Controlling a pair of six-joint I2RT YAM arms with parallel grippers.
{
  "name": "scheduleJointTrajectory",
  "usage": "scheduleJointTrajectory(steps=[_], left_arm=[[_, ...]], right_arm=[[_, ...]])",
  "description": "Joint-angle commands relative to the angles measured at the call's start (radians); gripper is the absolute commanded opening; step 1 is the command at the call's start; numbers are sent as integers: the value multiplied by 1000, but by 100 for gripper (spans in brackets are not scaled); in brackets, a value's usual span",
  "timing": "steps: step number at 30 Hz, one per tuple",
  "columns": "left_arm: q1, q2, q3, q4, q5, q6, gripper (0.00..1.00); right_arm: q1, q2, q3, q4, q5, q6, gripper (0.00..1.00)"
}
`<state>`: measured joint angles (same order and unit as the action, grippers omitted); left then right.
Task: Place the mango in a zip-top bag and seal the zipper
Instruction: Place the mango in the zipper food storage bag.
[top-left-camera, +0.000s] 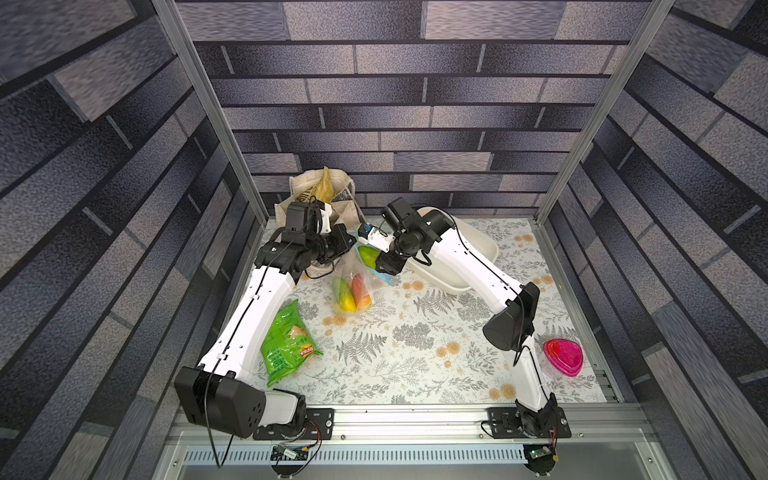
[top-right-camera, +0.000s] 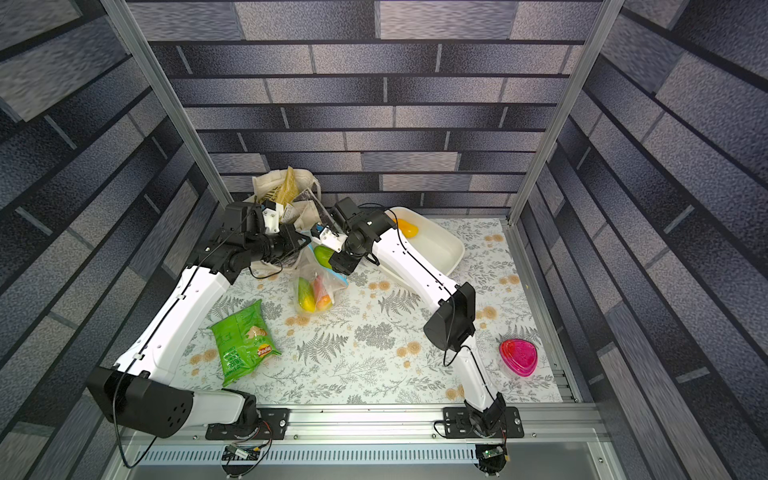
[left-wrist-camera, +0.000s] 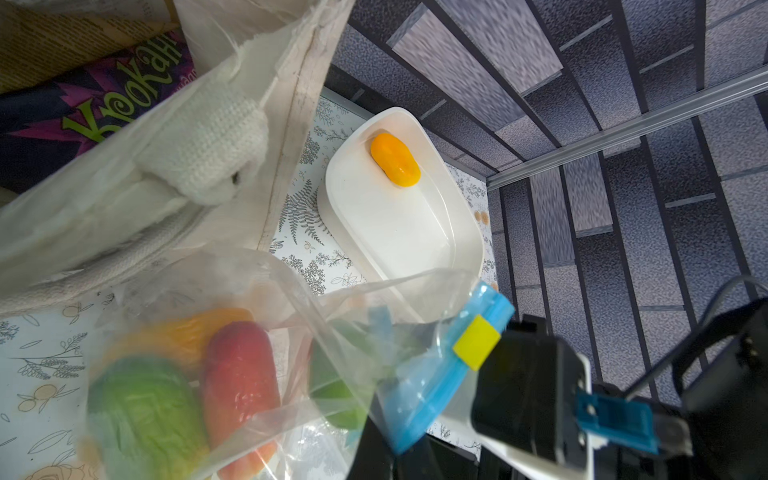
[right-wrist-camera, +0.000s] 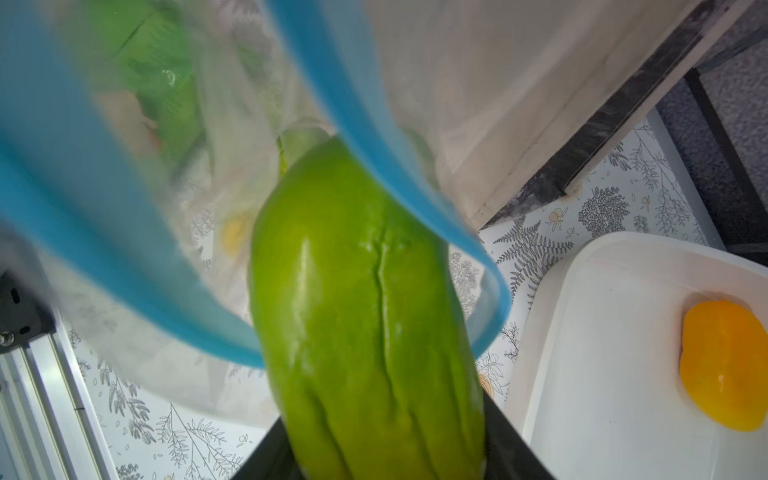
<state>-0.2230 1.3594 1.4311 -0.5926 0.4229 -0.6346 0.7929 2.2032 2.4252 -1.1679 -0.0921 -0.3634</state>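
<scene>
Well, the right gripper (top-left-camera: 375, 261) is clamped on a green mango (top-left-camera: 365, 255), which is poked partway through the open blue zipper (right-wrist-camera: 374, 137) of the clear bag (top-left-camera: 353, 286), toward the back of the table (top-left-camera: 415, 353), just left of centre. The left gripper (top-left-camera: 352, 242), jaws pressed together, pinches the bag's raised rim. Other fruit (top-left-camera: 349, 295) lies inside

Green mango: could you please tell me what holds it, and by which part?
The right gripper holds the green mango by its end outside the zip-top bag.
</scene>
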Motion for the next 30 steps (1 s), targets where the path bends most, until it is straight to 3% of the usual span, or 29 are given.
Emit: scheduleJointTrajectory(steps=[1,4,8,11,14,19,21,24,28,30], left_arm=[[-7,-16,-1,11,31,32,0],[-9,-9,2,7,30,33,0],[-9,-8,-4,7,19,29,0],[-6,-8,-1,2,4,25,0],[0,-9,1,5,2,14,0],[6,-7,14,-1,12,13,0],[5,-10,14,0,10,12,0],[1,-8,21,3,26,16,0],[-28,-9,26,-3,28,23,0],[-28,-17,13,10,30,12,0]], right_arm=[[4,20,95,-47,3,149,40],[3,6,77,12,-156,256,37],[3,-72,-87,237,-345,477,45],[8,-113,-205,383,-408,572,47],[13,-126,-275,425,-430,542,54],[11,-161,-388,435,-387,385,53],[2,-203,-435,490,-496,371,51],[-4,-193,-402,521,-692,422,59],[-11,-96,-264,474,-637,601,62],[-22,-90,-278,528,-573,723,67]])
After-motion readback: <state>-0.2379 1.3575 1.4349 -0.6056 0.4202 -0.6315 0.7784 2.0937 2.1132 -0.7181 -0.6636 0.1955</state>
